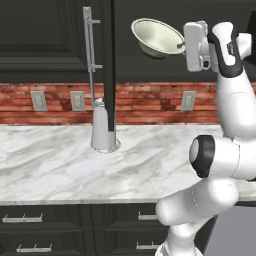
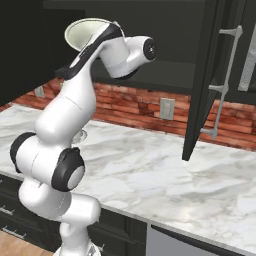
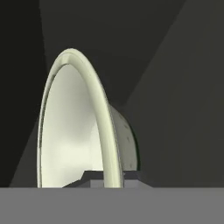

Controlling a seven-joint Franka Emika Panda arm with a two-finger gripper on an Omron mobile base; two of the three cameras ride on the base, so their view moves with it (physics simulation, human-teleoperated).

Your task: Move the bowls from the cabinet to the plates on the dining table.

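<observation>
One bowl, the cream-white bowl [image 1: 157,36], is what you have in hand in the left base view: it hangs tilted in the air in front of the black cabinet [image 1: 45,35], just beside the gripper [image 1: 184,46], which meets it at the rim on the arm's side. The open cabinet door [image 1: 109,70] stands edge-on between you and the brick wall, above the marble counter [image 1: 60,160]. You are in the carry-out step, as I read it, with the bowl lifted and the table not yet reached.

From the right base view, the bowl [image 2: 82,32] peeks out above and behind the wrist, high over the counter, and the door [image 2: 202,80] hangs open to the arm's right.

Looking along the hand, the rim of the bowl [image 3: 83,127] runs edge-on down between the fingertips, so the jaws are clamped on that rim. Next you will probably need to draw back clear of the door, keep the tilt steady, then turn the base toward the dining table and its plates.
</observation>
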